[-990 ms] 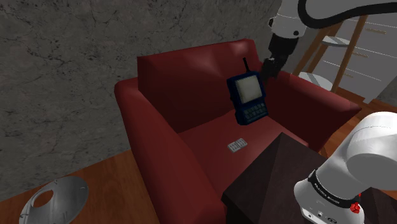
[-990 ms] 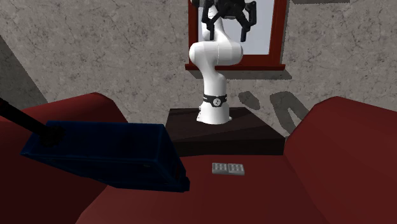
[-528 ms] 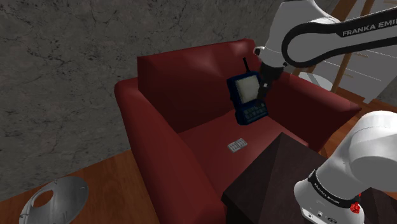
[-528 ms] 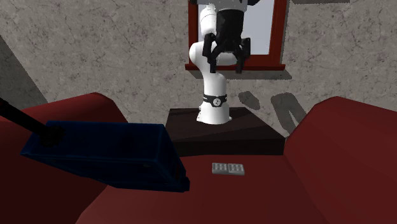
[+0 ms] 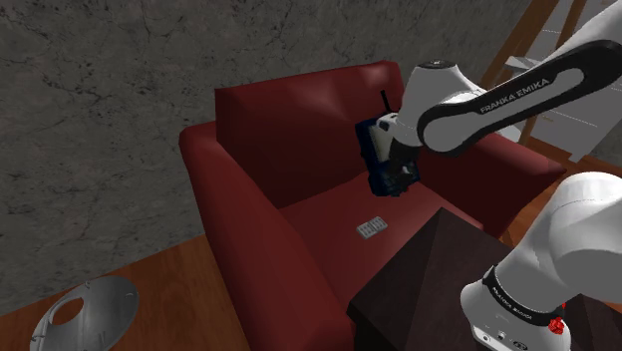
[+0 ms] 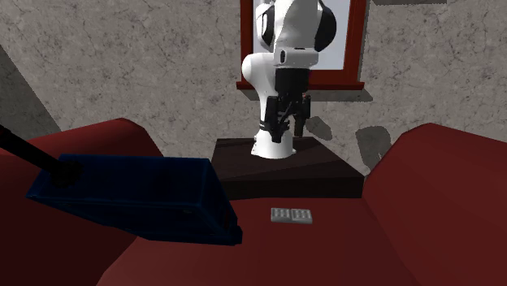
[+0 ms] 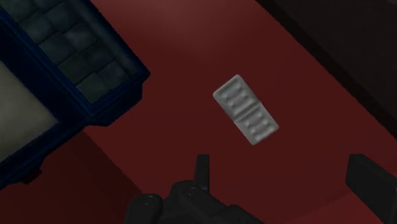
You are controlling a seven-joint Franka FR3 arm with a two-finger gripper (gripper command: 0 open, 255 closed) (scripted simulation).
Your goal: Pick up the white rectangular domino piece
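The blue handset (image 7: 63, 83) leans against the armchair's back, near the grey-white domino (image 7: 245, 109), which lies flat on the red seat (image 7: 184, 51). The pincer (image 7: 283, 164) hangs above with its fingers apart. If it descends off-centre, it may knock the handset or slip off the thin tile.

1. We watched the gripper (image 5: 399, 168) drop from 1 o'clock of the handheld (image 5: 371, 148) to just in front of it.
2. In the second exterior view, it has sunk from 12 o'clock to below the sill (image 6: 333, 83).
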